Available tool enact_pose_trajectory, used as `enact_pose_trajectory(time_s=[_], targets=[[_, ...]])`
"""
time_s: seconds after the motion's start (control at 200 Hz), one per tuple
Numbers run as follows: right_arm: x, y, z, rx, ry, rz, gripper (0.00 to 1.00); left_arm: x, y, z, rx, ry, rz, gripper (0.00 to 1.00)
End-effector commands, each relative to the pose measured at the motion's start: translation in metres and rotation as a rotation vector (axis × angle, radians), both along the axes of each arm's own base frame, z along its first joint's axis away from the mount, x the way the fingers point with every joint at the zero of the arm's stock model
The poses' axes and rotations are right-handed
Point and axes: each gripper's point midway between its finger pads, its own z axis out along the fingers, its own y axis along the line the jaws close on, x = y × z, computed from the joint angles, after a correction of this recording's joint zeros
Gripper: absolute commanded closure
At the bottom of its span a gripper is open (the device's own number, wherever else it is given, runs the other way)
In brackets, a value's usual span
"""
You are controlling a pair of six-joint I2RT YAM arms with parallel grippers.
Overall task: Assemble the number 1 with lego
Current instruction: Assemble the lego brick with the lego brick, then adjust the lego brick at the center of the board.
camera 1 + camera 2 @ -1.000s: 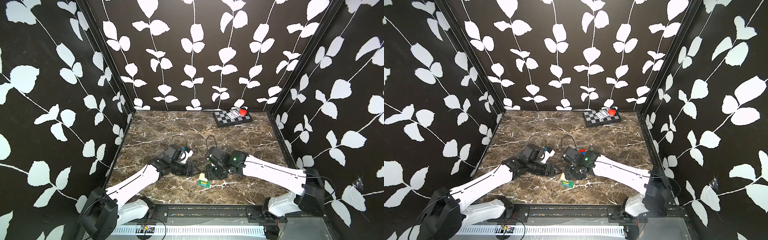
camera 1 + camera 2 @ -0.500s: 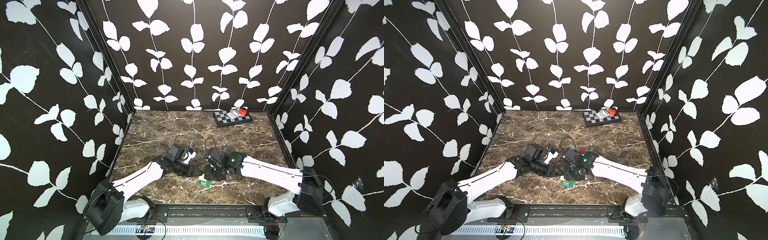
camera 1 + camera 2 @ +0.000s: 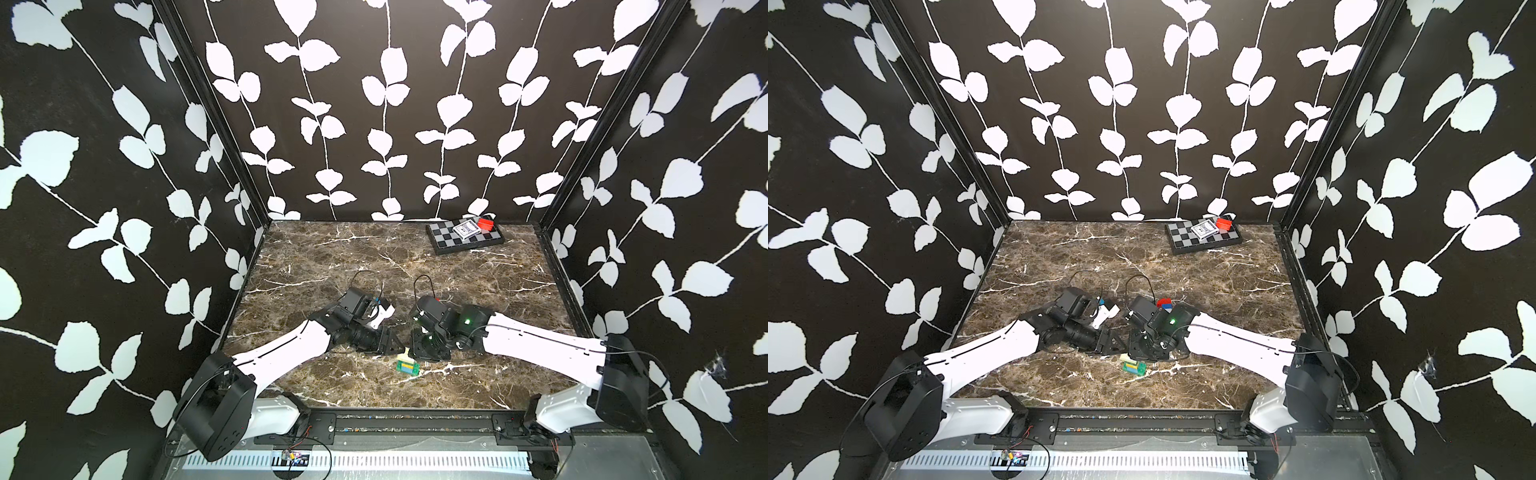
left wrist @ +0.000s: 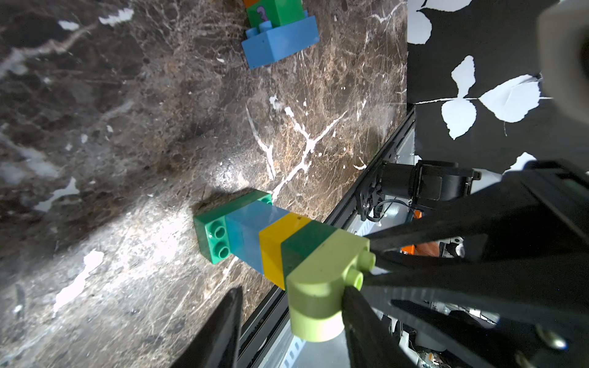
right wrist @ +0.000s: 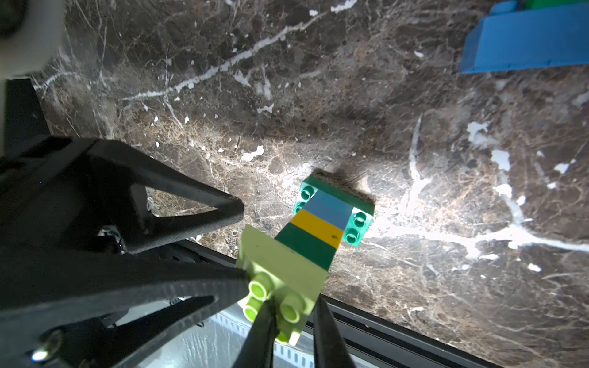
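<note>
Lego stack (image 3: 407, 365) stands upright on the desk (image 3: 332, 257), right up near the front edge, and both arms are crowded in on it, one from each side! Reading from the bottom: a wide green base (image 4: 212, 237), then light blue, yellow, dark green, and a pale green top brick (image 4: 318, 286) with its studs up. Right claw (image 5: 293, 302) is still part open from above, with a stud of that top brick between its slim fingers (image 5: 261, 331). Left claw (image 4: 291, 290) is spread around the same brick: one finger (image 4: 360, 318) is against its side, and the other finger (image 4: 223, 325) stands clear, with desk showing in the gap. So there is no grip on the left! In both top views the stack sits just in front of the two claws, between them. Further back on the desk, a blue brick (image 4: 280, 41) lies touching a green brick (image 4: 274, 12), well apart from the stack. In a top view, red and blue bricks (image 3: 1165, 303) peek out behind the right arm. At the far back right lies a chessboard (image 3: 465, 243).
</note>
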Motion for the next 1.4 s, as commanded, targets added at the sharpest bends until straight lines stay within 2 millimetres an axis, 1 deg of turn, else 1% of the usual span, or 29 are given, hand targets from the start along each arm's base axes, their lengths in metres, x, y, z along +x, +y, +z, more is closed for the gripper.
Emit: enact_pose_trajectory(time_s=[0.0, 0.12, 0.185, 0.225, 0.305, 0.405, 0.47, 0.5, 0.565, 0.655, 0.735, 0.755, 0.86, 0.91, 0.985, 1.015, 1.075, 1.115, 1.145, 1.205, 1.275, 1.395], targets=[[-0.028, -0.048, -0.065, -0.259, 0.141, 0.011, 0.82, -0.006, 0.004, -0.012, 0.051, 0.011, -0.034, 0.48], [-0.036, -0.053, -0.078, -0.287, 0.179, 0.023, 0.82, -0.009, 0.007, -0.019, 0.08, 0.028, -0.051, 0.49], [-0.036, -0.051, -0.076, -0.281, 0.179, 0.034, 0.82, -0.009, 0.007, -0.019, 0.082, 0.027, -0.055, 0.48], [-0.033, -0.047, -0.071, -0.268, 0.168, 0.043, 0.8, -0.008, 0.007, -0.016, 0.08, 0.018, -0.054, 0.48], [-0.022, -0.034, -0.051, -0.212, 0.11, 0.061, 0.74, -0.001, 0.003, -0.004, 0.064, -0.022, -0.047, 0.44], [-0.001, -0.018, -0.012, -0.103, 0.001, 0.056, 0.62, 0.011, 0.002, 0.014, 0.061, -0.103, -0.025, 0.34], [0.009, -0.015, 0.011, -0.044, -0.048, 0.045, 0.53, 0.018, 0.003, 0.027, 0.053, -0.163, -0.005, 0.3], [0.013, -0.016, 0.019, -0.022, -0.062, 0.039, 0.5, 0.025, 0.007, 0.03, 0.073, -0.208, 0.024, 0.29], [0.017, -0.017, 0.03, 0.02, -0.077, 0.03, 0.46, 0.031, 0.015, 0.038, 0.088, -0.276, 0.065, 0.28], [0.022, -0.027, 0.036, 0.032, -0.082, 0.021, 0.44, 0.036, 0.026, 0.045, 0.092, -0.358, 0.134, 0.28], [0.026, -0.042, 0.038, 0.009, -0.091, 0.025, 0.43, 0.035, 0.037, 0.045, 0.089, -0.423, 0.184, 0.3], [0.027, -0.046, 0.038, 0.003, -0.094, 0.031, 0.43, 0.027, 0.035, 0.044, 0.091, -0.452, 0.167, 0.3], [0.035, -0.068, 0.042, -0.031, -0.114, 0.062, 0.43, 0.01, 0.036, 0.041, 0.127, -0.655, 0.174, 0.31], [0.039, -0.076, 0.044, -0.033, -0.115, 0.081, 0.43, -0.001, 0.034, 0.039, 0.129, -0.745, 0.183, 0.31], [0.044, -0.087, 0.044, -0.034, -0.1, 0.113, 0.43, -0.01, 0.031, 0.035, 0.139, -0.862, 0.217, 0.31], [0.044, -0.092, 0.044, -0.042, -0.094, 0.131, 0.43, -0.014, 0.026, 0.037, 0.131, -0.911, 0.22, 0.3], [0.044, -0.101, 0.045, -0.067, -0.087, 0.167, 0.43, -0.028, 0.01, 0.037, 0.12, -1.013, 0.179, 0.28], [0.043, -0.107, 0.045, -0.075, -0.086, 0.183, 0.43, -0.037, 0.001, 0.033, 0.138, -1.067, 0.143, 0.27], [0.043, -0.11, 0.045, -0.072, -0.084, 0.185, 0.43, -0.04, -0.001, 0.027, 0.174, -1.098, 0.13, 0.26], [0.041, -0.115, 0.045, -0.055, -0.078, 0.184, 0.43, -0.041, 0.002, 0.017, 0.231, -1.126, 0.164, 0.25], [0.038, -0.12, 0.044, -0.04, -0.075, 0.183, 0.43, -0.041, 0.002, 0.008, 0.199, -1.125, 0.201, 0.26], [0.035, -0.125, 0.043, -0.025, -0.066, 0.182, 0.43, -0.038, -0.005, 0.004, 0.179, -1.15, 0.234, 0.24]])
